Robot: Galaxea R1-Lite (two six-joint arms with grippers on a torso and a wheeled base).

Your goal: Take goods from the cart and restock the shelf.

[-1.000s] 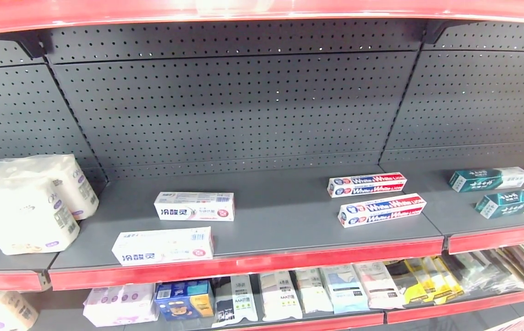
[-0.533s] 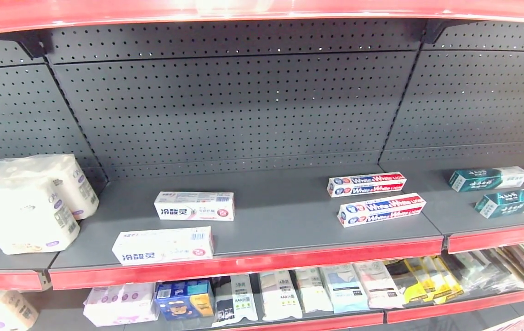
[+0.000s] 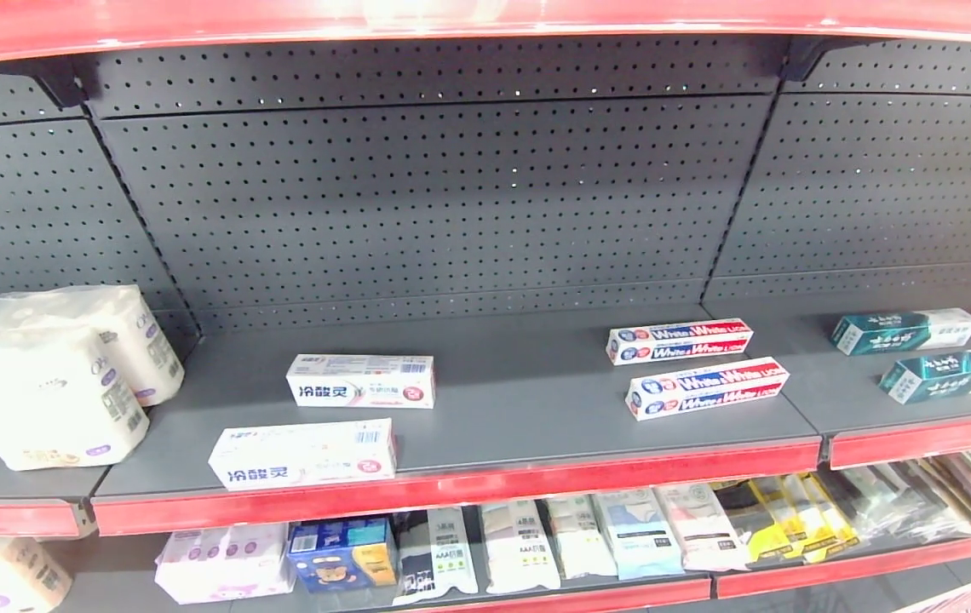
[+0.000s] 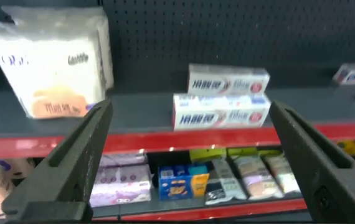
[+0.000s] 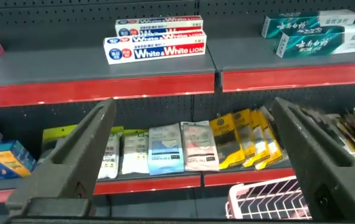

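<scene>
Two tools, both spread wide with nothing in them: the left tool [image 4: 191, 109] hangs out in front of the white toothpaste boxes, and the right tool [image 5: 194, 102] is facing the red-white-and-blue ones. A corner of the pink wire cart [image 5: 265, 199] pokes in low on the robot's right, close to the right tool, and I can't make out any goods in it. Next up is the lower shelf [image 3: 622, 593], packed with purple tissue packs [image 3: 226, 562], a blue box [image 3: 341, 553], a row of pale packets [image 3: 519, 545] and some yellow ones [image 3: 801, 511]. Above that is the main shelf [image 3: 451, 489], grey with a red front lip. On its left end sit two toilet paper packs [image 3: 43, 409], one behind the other. Then one white toothpaste box [image 3: 302, 455] right at the front edge, with a second white box [image 3: 360, 381] a bit behind it. Further right are two red-white-blue boxes [image 3: 707, 389], lying flat one behind the other, and past the divider two teal boxes [image 3: 954, 373] the same way. Behind it all is the dark pegboard back panel [image 3: 451, 196].
</scene>
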